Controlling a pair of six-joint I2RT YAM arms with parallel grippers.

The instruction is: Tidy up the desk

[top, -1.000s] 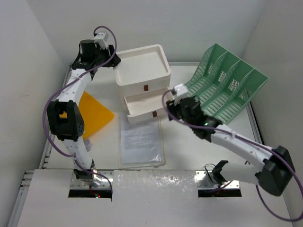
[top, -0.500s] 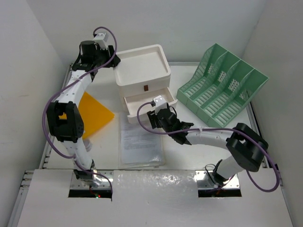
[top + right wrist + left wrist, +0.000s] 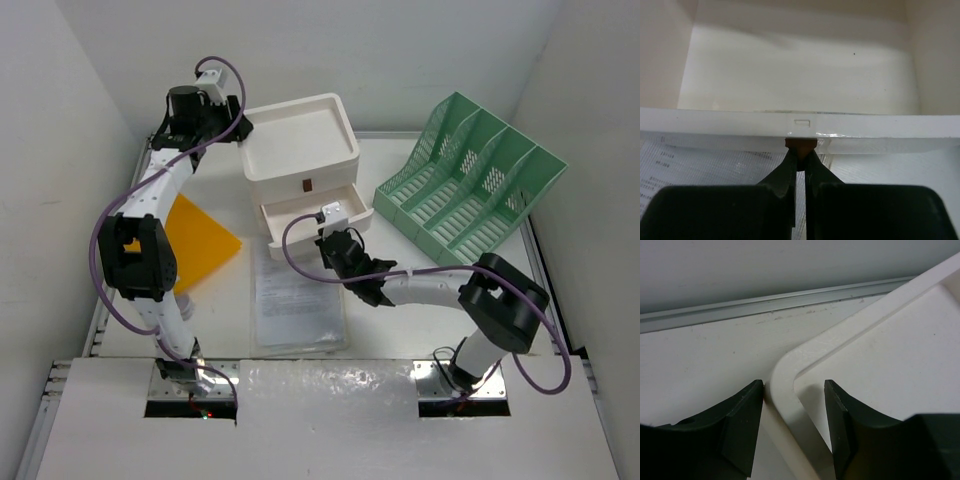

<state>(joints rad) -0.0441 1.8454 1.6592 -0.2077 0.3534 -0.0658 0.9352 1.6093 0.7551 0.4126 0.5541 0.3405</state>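
Observation:
The white desk [image 3: 392, 163] carries a white drawer box [image 3: 300, 140] at the back. Its lower drawer [image 3: 300, 215] stands pulled out and is empty inside [image 3: 800, 65]. My right gripper [image 3: 330, 238] is at the drawer's front and is shut on its small brown handle [image 3: 801, 144], just under the white front edge [image 3: 715, 122]. My left gripper [image 3: 240, 125] straddles the back left corner of the box's top tray. Its fingers [image 3: 742, 415] are closed on the rim [image 3: 782, 372] there.
A green mesh file rack [image 3: 465, 185] stands at the back right. An orange folder [image 3: 200, 240] lies at the left. A printed sheet in a clear sleeve [image 3: 297, 295] lies in front of the drawer box, under the open drawer. A metal rail [image 3: 765, 302] runs behind the box.
My right arm has swung left from the green rack to the lower drawer's front, and its gripper has shut on the brown handle. The left arm has not moved.

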